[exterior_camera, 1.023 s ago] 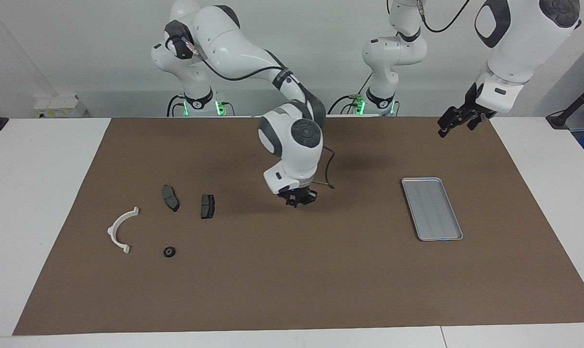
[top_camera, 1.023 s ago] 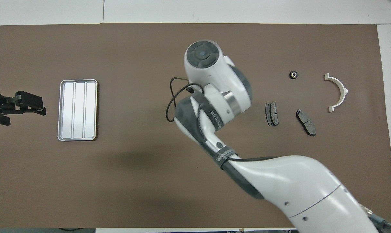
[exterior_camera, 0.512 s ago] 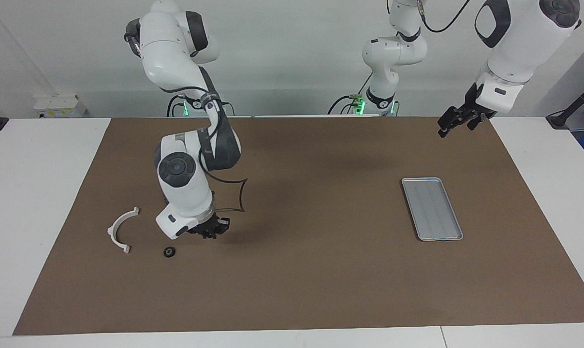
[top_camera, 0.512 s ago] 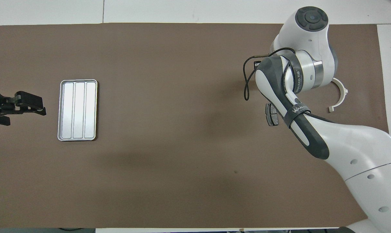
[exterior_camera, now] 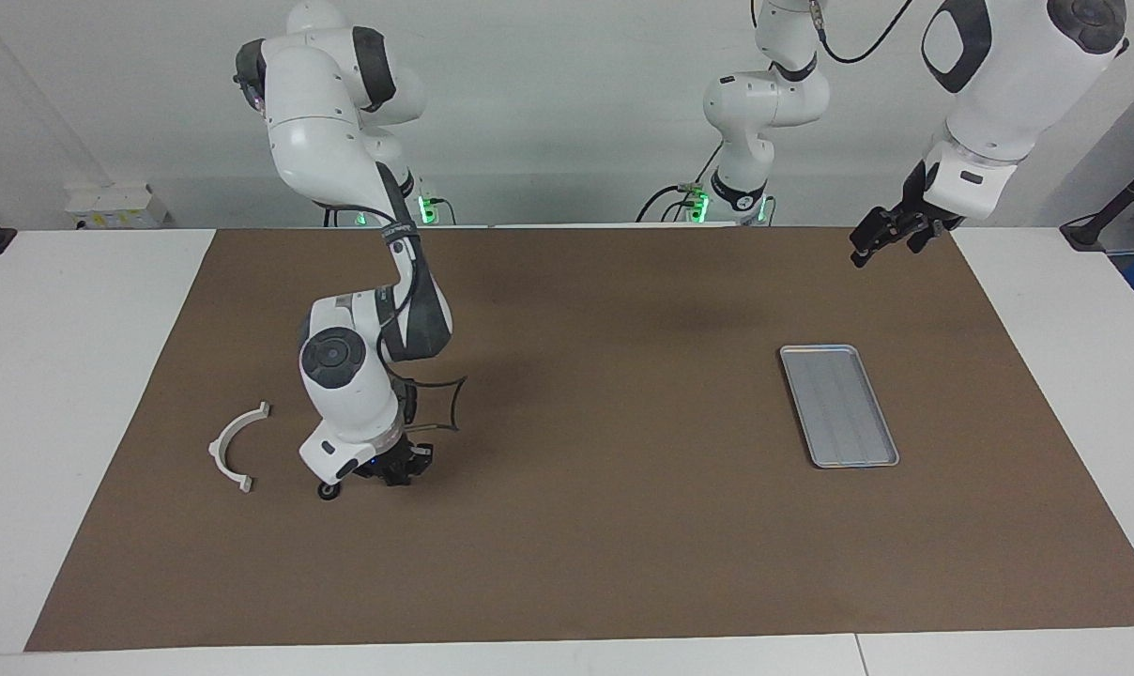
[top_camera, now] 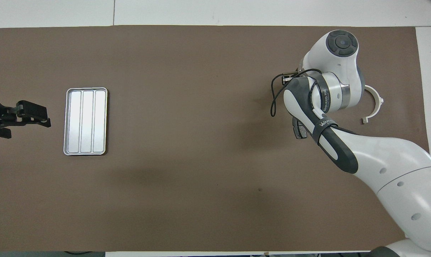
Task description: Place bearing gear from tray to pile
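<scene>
Shut right pincer [exterior_camera: 400, 467] low beside bearing gear [exterior_camera: 327, 491]

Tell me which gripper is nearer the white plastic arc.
Right. The right gripper is low over the mat beside the white plastic arc; the left gripper waits raised at the other end, past the tray.

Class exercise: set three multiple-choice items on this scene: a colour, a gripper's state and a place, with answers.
1. The tray is: A silver; B red; C green.
2. The left gripper is: A shut on the tray; B open, in the air; C open, resting in the tray.
3. The white arc lies: A in the tray; B in the left gripper; C on the brown mat, toward the right arm's end.
Answers: 1 A, bare metal shine; 2 B, jaws apart above the mat; 3 C, it lies flat on the mat.
</scene>
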Robot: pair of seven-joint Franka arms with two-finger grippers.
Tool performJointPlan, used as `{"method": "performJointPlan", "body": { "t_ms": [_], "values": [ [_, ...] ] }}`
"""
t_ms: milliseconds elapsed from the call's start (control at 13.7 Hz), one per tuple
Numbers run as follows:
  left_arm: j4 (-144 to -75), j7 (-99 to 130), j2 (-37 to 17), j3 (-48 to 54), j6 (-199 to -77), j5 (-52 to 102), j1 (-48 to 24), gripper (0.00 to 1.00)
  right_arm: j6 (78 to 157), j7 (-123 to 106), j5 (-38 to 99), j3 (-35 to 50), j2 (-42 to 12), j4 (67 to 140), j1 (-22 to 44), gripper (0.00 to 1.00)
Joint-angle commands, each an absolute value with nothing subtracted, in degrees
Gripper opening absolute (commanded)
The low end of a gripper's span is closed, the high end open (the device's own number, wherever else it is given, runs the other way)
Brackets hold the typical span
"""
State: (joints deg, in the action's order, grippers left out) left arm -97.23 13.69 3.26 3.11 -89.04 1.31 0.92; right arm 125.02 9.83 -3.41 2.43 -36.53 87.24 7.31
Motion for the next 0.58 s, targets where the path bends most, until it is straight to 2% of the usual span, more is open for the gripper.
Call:
{"method": "performJointPlan", "body": {
  "t_ms": [0,73,512],
  "values": [
    [-97.73,13.71,4.13,2.46,-88.68,1.41,0.18,1.0,126.83,8.61,-3.78,3.25,-35.77,89.38,6.33,0.26],
    [-97.73,13.71,4.13,2.46,-88.59,1.41,0.18,1.0,126.83,8.61,-3.78,3.25,-35.77,89.3,6.33,0.99],
    [-97.73,13.71,4.22,2.46,-88.59,1.41,0.18,1.0,126.47,8.61,-3.78,2.99,-35.24,88.95,6.24,1.0]
  ]
}}
